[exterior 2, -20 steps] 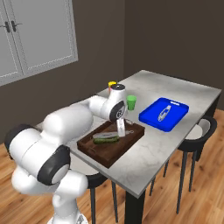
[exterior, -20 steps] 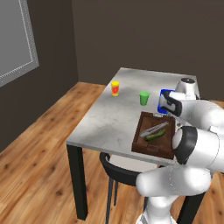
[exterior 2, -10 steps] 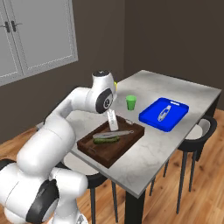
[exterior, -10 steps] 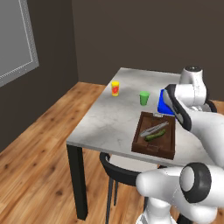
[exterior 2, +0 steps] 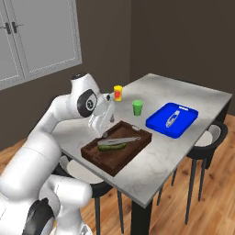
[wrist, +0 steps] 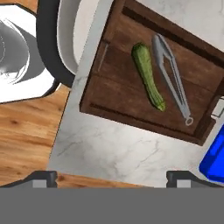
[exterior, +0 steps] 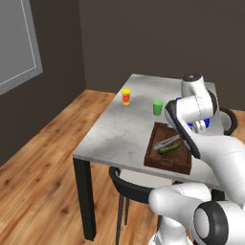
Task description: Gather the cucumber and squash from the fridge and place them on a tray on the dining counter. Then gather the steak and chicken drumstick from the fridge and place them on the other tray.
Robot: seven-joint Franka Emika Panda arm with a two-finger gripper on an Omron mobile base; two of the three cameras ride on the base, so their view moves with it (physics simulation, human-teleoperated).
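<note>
We see the gripper with its jaws spread wide and nothing between them, held above the near edge of the desk and looking down on the tray. The cucumber lies flat inside that brown tray, just beside a pair of silver tongs that also rests there. The other tray, the blue one, sits further along the desk, apart from the brown one, and carries a small silver utensil; no meat is on it yet.

What we judge could go wrong: only the cucumber is in the brown tray, so the squash, steak and drumstick are all to be fetched, and a mix-up of trays is easy, since they sit close together. The tongs take up room in the brown tray, and a squash set down on them could tilt or roll. The arm's hand hangs over the desk near the green cup and the yellow cup, so a wide swing away could knock one over. A chair tucked under the near edge could catch the base as it drives off.

Hard to make out: the jaws' tips in the base views are hidden by the hand itself, the blue tray is largely covered by the arm in the left base view, and the fridge lies outside all three views.
</note>
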